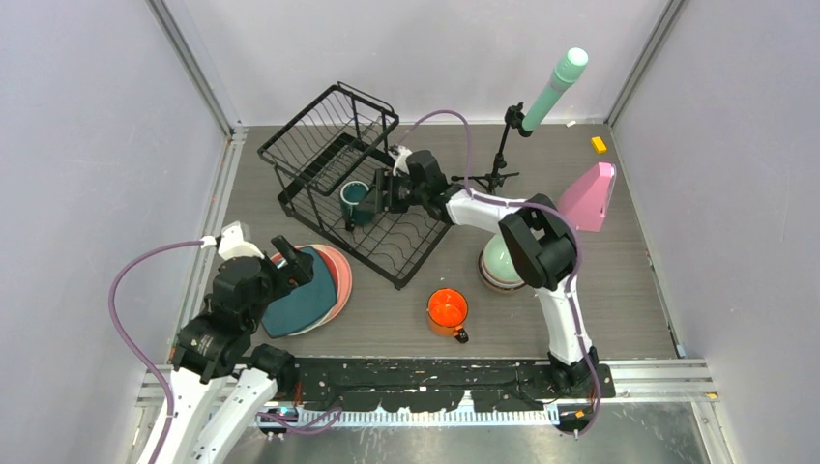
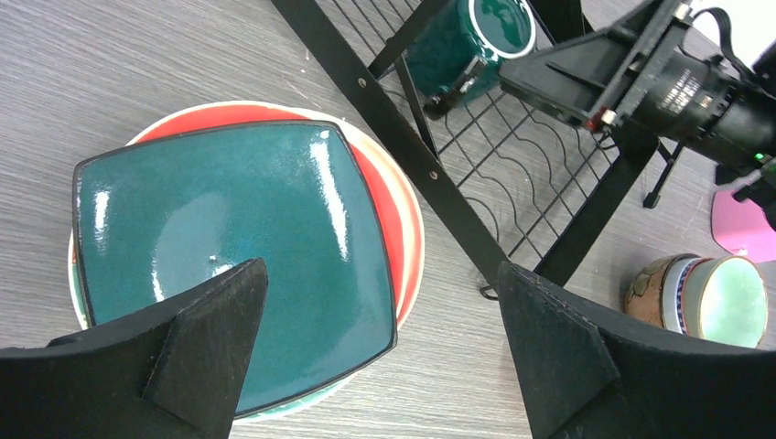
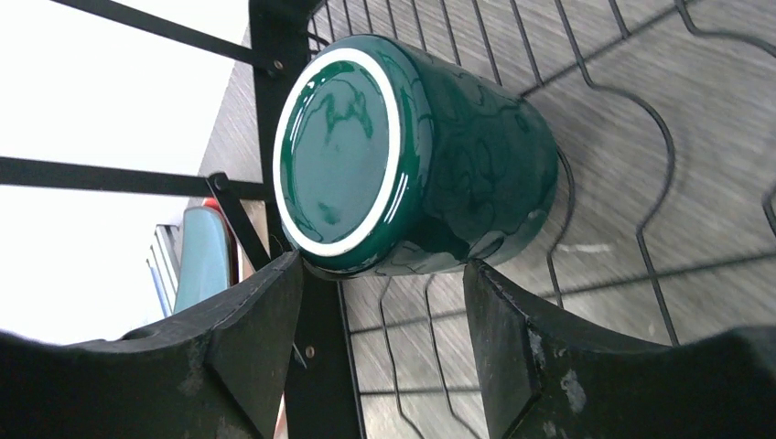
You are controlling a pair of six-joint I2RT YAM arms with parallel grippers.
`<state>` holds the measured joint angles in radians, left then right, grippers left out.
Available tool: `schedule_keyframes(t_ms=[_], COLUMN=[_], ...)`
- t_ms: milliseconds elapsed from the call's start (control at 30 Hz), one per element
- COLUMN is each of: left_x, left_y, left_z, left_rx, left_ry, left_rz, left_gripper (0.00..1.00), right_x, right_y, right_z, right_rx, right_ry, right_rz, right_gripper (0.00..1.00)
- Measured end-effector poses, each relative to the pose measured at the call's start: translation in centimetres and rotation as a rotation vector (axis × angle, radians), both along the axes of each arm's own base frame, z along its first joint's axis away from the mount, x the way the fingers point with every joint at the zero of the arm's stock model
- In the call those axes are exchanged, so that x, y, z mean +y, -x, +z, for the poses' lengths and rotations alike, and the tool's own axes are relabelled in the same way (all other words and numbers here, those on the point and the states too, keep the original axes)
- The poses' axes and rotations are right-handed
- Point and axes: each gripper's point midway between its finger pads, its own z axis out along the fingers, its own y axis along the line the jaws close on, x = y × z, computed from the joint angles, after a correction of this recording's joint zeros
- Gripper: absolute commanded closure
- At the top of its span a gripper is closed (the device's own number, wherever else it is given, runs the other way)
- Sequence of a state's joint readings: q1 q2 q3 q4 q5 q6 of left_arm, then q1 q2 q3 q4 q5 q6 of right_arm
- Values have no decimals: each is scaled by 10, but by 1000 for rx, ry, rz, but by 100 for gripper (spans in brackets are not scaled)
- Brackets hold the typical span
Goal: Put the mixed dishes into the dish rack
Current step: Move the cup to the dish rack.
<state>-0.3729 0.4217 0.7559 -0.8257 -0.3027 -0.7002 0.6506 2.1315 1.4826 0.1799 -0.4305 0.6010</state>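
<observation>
- Top view: the dish rack point(image 1: 406, 246) is taken as the landmark. The dark green mug point(image 1: 356, 203) lies inside it, beside the raised basket section. The right gripper point(image 1: 382, 191) is reached in over the rack's right side, just beside the mug.
- The plates point(image 1: 329, 285) are stacked just off the rack's near-left edge, with the left gripper point(image 1: 285, 269) above them. The orange mug point(image 1: 448, 311) stands in front of the rack's near corner, and the bowls point(image 1: 503, 266) to the right of that corner. Open table is left between these two. The tripod stand point(image 1: 498, 159) limits room behind the rack's right side.
- Left wrist view: the left gripper's fingers point(image 2: 210, 347) are spread wide and nothing is held. The dark teal plate point(image 2: 229, 238) lies on top, over a reddish plate point(image 2: 389, 215). The rack's frame bar runs close along the stack's far side, so the plate is best gripped on a rim away from that bar. It should be lifted clear before it is tilted toward the wavy slots.
- Right wrist view: the mug is seen upside down on the rack's wires, its white-ringed base facing up. The right gripper's fingers point(image 3: 247, 347) stand apart at the mug's lower edge and nothing is clamped. Whether a pad touches the mug cannot be told.
- The step in hand is judged to be leaving the mug in the rack. A straight retreat along the gripper's own axis is advised, since the mug could be tipped over. The rack's black upright sits close against the left finger, so little sideways room is offered there.
</observation>
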Motion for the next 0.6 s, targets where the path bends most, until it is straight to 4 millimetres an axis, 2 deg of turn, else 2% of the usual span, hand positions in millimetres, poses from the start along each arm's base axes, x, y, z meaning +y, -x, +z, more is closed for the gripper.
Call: schedule_keyframes(t_ms=[167, 267, 367, 500, 600], left_x=[-2, -1, -1, -2, -2], left_y=[0, 0, 0, 0, 0], left_z=[-2, -2, -2, -2, -2], left_rx=[1, 1, 1, 1, 2], left_ry=[7, 6, 6, 6, 7], left_rz=[-6, -5, -5, -6, -8], left_gripper=[0, 0, 0, 0, 0], right_x=[18, 21, 13, -6, -11], right_y=[-7, -7, -2, 8, -2], right_z=[-1, -1, -11, -40, -36], right_rx=[-16, -11, 0, 99, 123], right_ry=[-48, -66, -82, -81, -111], right_rz=[33, 25, -22, -117, -173], right_gripper=[31, 33, 41, 43, 48])
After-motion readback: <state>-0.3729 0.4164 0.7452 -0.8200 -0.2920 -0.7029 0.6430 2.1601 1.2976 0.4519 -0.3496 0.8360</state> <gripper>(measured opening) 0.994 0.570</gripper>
